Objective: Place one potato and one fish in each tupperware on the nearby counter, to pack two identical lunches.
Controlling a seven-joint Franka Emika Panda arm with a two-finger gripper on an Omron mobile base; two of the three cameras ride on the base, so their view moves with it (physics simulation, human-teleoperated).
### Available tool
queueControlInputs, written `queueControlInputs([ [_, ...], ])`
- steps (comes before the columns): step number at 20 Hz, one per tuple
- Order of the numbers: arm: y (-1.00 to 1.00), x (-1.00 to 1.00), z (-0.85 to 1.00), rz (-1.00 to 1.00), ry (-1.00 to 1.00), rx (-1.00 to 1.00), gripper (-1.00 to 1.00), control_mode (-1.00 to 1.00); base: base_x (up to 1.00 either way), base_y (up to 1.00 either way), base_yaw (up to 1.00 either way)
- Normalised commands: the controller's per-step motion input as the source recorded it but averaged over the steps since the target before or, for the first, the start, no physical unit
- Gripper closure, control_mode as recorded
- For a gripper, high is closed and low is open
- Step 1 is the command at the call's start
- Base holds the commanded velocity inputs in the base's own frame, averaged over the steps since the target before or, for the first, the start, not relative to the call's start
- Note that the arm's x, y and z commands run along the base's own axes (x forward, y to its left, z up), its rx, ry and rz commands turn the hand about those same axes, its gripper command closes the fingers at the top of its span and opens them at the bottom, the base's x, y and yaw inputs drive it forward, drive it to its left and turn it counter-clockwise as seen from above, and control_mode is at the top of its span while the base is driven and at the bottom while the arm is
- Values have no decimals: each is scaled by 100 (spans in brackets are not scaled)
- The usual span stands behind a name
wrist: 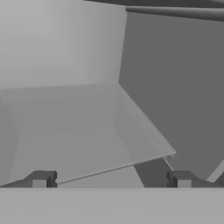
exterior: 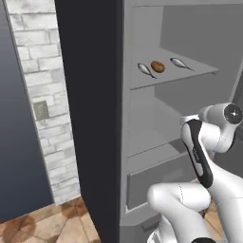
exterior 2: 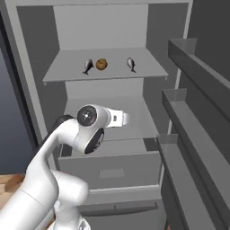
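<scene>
On the upper grey shelf point(exterior: 190, 71) of the open fridge lie two small silver fish point(exterior: 146, 70) point(exterior: 180, 63) with a brown potato point(exterior: 157, 66) between them. The right base view has the same row: fish point(exterior 2: 87, 66), potato point(exterior 2: 102, 64), fish point(exterior 2: 131, 64). My gripper point(wrist: 111, 180) is open, its dark fingertips point(wrist: 41, 179) wide apart with nothing between them. It faces the bare middle shelf point(wrist: 87, 144), one level below the food. My white wrist point(exterior 2: 117, 118) reaches in over that shelf. The tupperware and the counter are out of view.
The fridge's dark side panel point(exterior: 90, 118) stands to the left, with a brick wall point(exterior: 42, 95) beyond it. Grey door shelves point(exterior 2: 193, 94) jut out on the right. A closed drawer point(exterior 2: 112, 170) sits below the middle shelf.
</scene>
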Motion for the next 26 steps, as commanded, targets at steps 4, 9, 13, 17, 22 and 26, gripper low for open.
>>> queueControlInputs([
  [4, 0, 0, 0, 0, 0, 0, -100, 100, 87, 13, 27],
  [9, 0, 15, 0, 5, 0, -1, -100, -100, 58, 0, 22],
  [13, 1, 78, 0, 24, 0, -3, -100, -100, 0, 0, 0],
  [17, 1, 49, 19, 7, 2, -2, -100, -100, 0, 0, 0],
  [22, 0, 26, 55, 0, 12, 0, -100, -100, 0, 0, 0],
  [26, -1, 1, 58, 0, 16, 0, -100, -100, 0, 0, 0],
])
